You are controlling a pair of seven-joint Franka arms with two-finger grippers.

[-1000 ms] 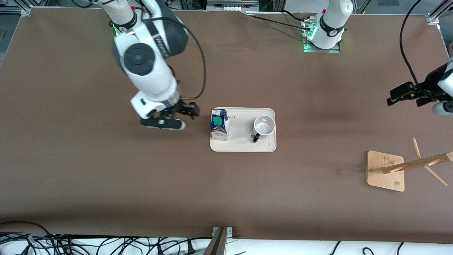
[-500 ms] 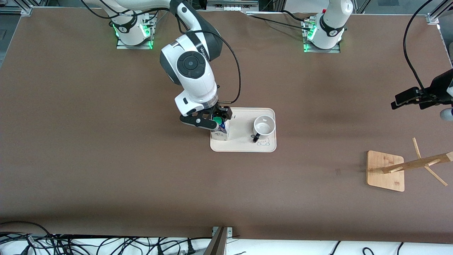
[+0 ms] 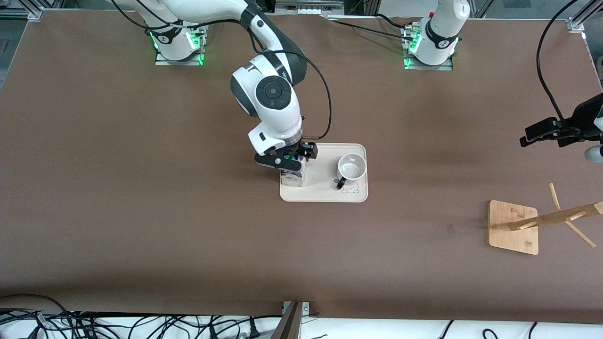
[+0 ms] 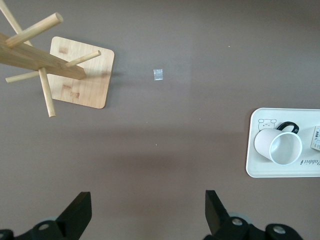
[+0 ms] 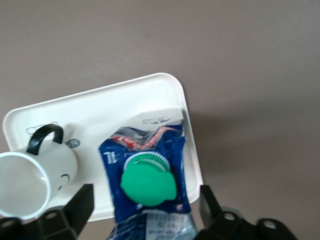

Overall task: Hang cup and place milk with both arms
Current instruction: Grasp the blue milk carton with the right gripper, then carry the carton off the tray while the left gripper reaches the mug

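Brown matte tabletop is bearing a rounded cream tray; right gripper is straddling the glossy milk carton, fingers apart, while left gripper is hovering agape.

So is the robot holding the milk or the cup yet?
Not yet. The right tool straddles the milk, jaws apart and not touching it. The left tool is open over bare table. The cup sits untouched.

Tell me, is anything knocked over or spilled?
No. The milk and the cup both stand upright on the tray, and the wooden rack stands too. The right gripper sits around the milk; the left gripper waits, open.
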